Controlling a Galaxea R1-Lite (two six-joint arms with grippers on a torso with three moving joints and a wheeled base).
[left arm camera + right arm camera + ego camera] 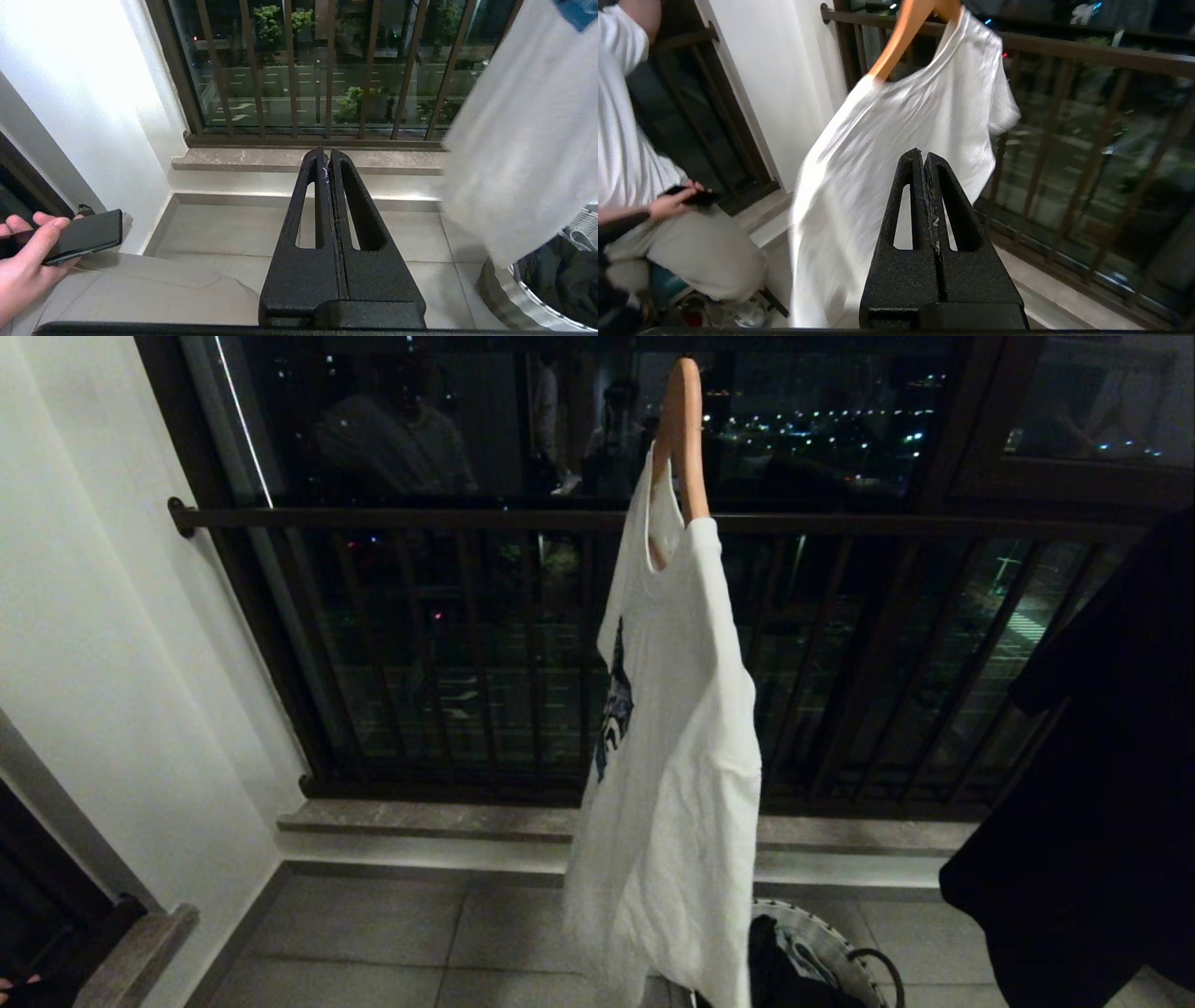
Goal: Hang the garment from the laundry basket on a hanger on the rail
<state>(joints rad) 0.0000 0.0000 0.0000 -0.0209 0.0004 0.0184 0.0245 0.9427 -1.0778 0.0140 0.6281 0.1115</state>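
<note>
head / basket: laundry basket nearest, at the lower edge; round, white woven wall, dark loop handle, dark cloth inside. It stands on grey floor tiles, just right of the shirt hem.
head / garment: white T-shirt, soft and creased, dark print on its left side. It hangs on a smooth wooden hanger in front of the railing.
head / railing: dark brown balcony railing, straight top bar with thin vertical bars, grey stone sill below.
head / room: open tiles left of the shirt up to the white wall; a dark garment fills the right edge.
left wrist / left gripper: left gripper, black grainy slotted fingers pressed tip to tip, nothing between them, over bare tiles.
left wrist / surroundings: shirt hem and basket rim on one side; on the other, a person's hand with a dark phone.
right wrist / right gripper: right gripper, same black fingers, closed flat together, empty; shirt hangs just beyond, not touching.
right wrist / person: seated person, white top, pale trousers, beside the wall.
rail: not in any view.
</note>
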